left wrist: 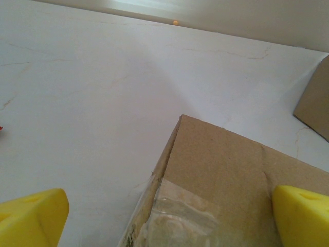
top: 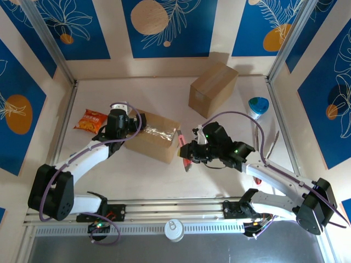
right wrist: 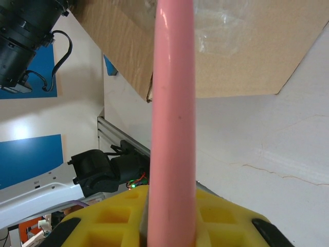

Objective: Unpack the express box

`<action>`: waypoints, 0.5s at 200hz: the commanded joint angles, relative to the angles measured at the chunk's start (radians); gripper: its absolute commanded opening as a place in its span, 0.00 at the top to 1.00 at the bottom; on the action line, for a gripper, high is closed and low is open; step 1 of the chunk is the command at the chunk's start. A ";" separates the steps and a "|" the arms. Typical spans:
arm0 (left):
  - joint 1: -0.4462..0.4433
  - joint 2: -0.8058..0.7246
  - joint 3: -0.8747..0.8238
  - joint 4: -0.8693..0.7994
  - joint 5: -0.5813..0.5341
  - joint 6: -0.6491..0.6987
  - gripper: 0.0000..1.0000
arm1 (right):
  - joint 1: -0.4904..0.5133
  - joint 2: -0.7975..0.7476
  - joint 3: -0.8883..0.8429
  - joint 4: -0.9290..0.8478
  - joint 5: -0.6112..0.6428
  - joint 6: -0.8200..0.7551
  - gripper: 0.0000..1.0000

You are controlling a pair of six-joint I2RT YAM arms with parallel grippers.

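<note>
Hovering with its jaws spread as wide as they go, the left gripper point(left wrist: 167, 216) is holding nothing and is framing the 9 o'clock corner of the taped express box point(top: 156, 139), which is lying near the table's middle. The right gripper point(top: 192, 150) is sitting just off the box's 3 o'clock end, clamping a pink tool point(right wrist: 174, 103). A second cardboard box point(top: 213, 89) is standing at 1 o'clock, apart.
</note>
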 commanded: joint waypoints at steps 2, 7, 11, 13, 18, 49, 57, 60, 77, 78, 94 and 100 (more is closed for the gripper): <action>0.005 0.064 -0.065 -0.243 -0.046 0.013 0.00 | -0.005 0.006 0.037 -0.008 0.011 0.004 1.00; 0.004 0.065 -0.065 -0.243 -0.046 0.013 0.00 | -0.005 0.006 0.037 -0.009 0.014 0.005 1.00; 0.004 0.064 -0.065 -0.243 -0.046 0.013 0.00 | -0.005 0.006 0.037 -0.013 0.015 0.006 1.00; 0.005 0.064 -0.065 -0.243 -0.046 0.013 0.00 | -0.005 0.007 0.037 -0.013 0.016 0.006 1.00; 0.005 0.064 -0.065 -0.243 -0.046 0.013 0.00 | -0.006 0.008 0.037 -0.016 0.018 0.006 1.00; 0.005 0.064 -0.067 -0.240 -0.046 0.013 0.00 | -0.007 0.015 0.038 -0.015 0.016 0.007 1.00; 0.004 0.064 -0.067 -0.240 -0.046 0.013 0.00 | -0.006 0.018 0.039 -0.015 0.015 0.008 1.00; 0.004 0.065 -0.067 -0.240 -0.046 0.013 0.00 | -0.007 0.018 0.039 -0.015 0.016 0.008 1.00; 0.005 0.064 -0.068 -0.240 -0.046 0.013 0.00 | -0.008 0.025 0.039 -0.015 0.015 0.010 1.00; 0.005 0.064 -0.068 -0.240 -0.045 0.013 0.00 | -0.008 0.025 0.039 -0.014 0.015 0.010 1.00; 0.005 0.064 -0.070 -0.238 -0.046 0.013 0.00 | -0.007 0.031 0.039 -0.011 0.014 0.011 1.00; 0.005 0.064 -0.070 -0.239 -0.046 0.013 0.00 | -0.007 0.033 0.039 -0.009 0.014 0.011 1.00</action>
